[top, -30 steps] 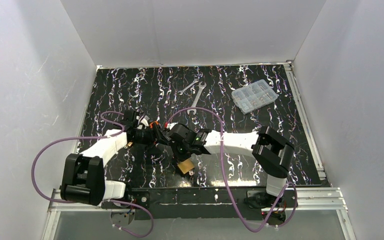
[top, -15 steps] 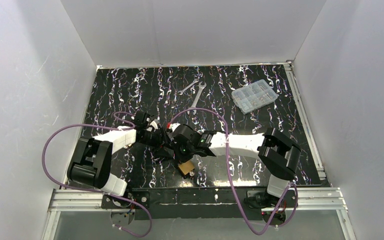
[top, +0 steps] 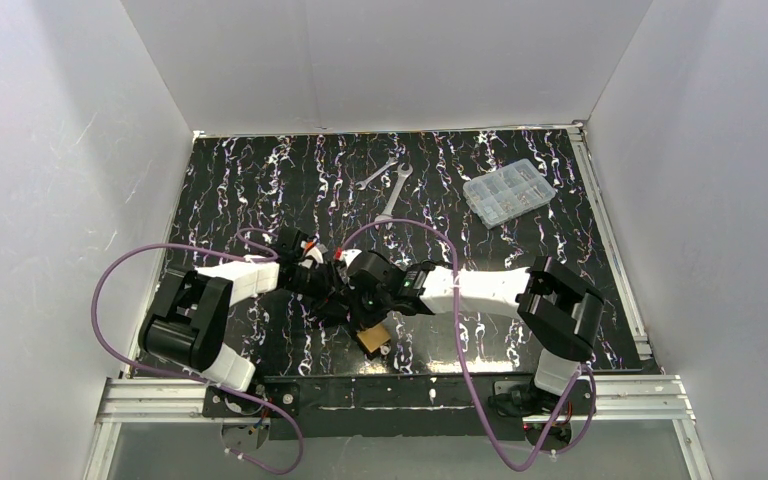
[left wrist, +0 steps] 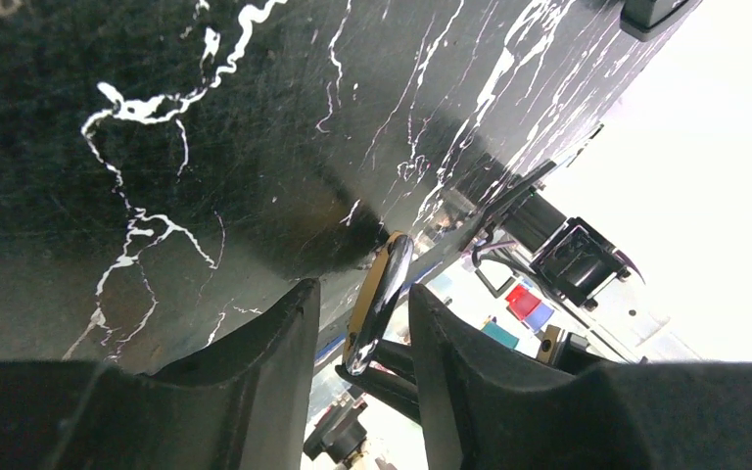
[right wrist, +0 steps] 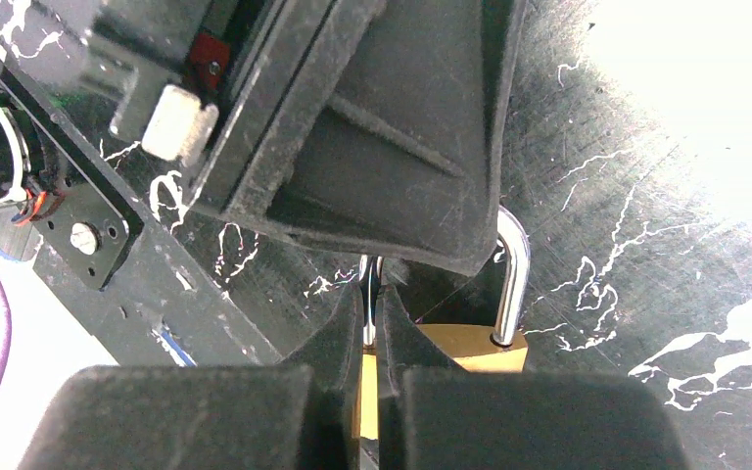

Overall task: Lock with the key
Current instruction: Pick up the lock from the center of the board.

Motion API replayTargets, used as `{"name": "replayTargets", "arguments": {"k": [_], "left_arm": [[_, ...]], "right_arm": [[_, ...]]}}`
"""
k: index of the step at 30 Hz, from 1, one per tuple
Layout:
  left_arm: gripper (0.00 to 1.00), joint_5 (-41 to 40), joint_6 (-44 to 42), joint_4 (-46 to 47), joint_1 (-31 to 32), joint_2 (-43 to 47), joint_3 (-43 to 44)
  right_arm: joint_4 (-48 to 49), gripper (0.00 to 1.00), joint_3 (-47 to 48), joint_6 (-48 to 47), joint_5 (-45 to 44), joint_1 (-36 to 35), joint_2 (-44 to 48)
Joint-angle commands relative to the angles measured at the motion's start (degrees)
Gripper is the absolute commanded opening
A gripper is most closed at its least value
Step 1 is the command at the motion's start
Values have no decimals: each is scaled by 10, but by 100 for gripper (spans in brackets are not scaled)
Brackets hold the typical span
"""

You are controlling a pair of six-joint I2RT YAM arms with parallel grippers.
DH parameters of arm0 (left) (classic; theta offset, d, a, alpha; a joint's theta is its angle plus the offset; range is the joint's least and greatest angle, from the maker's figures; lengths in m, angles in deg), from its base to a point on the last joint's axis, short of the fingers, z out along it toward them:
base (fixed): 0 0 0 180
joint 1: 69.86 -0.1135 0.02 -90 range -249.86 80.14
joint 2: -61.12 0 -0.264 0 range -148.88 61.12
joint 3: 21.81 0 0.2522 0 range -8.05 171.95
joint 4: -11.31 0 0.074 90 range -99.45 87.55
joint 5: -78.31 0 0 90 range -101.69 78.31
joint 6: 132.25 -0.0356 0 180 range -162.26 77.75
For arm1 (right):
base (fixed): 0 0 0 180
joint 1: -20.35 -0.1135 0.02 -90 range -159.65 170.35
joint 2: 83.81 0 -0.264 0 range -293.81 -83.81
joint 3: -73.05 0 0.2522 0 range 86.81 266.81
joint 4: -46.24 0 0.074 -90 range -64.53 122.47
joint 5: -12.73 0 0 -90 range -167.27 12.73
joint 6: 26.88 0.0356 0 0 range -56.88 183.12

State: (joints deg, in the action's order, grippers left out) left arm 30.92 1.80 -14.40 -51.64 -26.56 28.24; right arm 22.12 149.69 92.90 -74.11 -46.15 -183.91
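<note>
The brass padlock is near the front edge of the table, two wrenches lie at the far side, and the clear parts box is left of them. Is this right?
Not fully. The top external view shows the clear parts box to the right of the two wrenches, not left. The brass padlock and the rest are as you say.

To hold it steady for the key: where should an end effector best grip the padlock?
Probably the padlock by its brass body, clamping the two broad flat faces and coming in over a narrow side edge. The steel shackle is thin and round, so it would likely slip.
</note>
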Motion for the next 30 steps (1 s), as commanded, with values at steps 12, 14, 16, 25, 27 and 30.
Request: {"name": "replayTargets", "arguments": {"k": [12, 14, 16, 25, 27, 30], "left_arm": [[14, -2, 18, 6, 22, -6, -20], [6, -5, 23, 8, 25, -4, -22], [0, -10, 28, 8, 27, 1, -24], [0, -53, 55, -12, 27, 37, -22], [0, -67, 61, -23, 27, 45, -19], [0, -89, 82, -35, 27, 60, -17]], "right_arm": [[42, 1, -14, 6, 22, 5, 47], [42, 1, -15, 6, 22, 6, 49], [40, 1, -16, 6, 20, 6, 50], [23, 36, -29, 3, 18, 7, 87], [16, 46, -36, -1, 18, 7, 109], [7, 53, -57, -10, 7, 6, 148]]}}
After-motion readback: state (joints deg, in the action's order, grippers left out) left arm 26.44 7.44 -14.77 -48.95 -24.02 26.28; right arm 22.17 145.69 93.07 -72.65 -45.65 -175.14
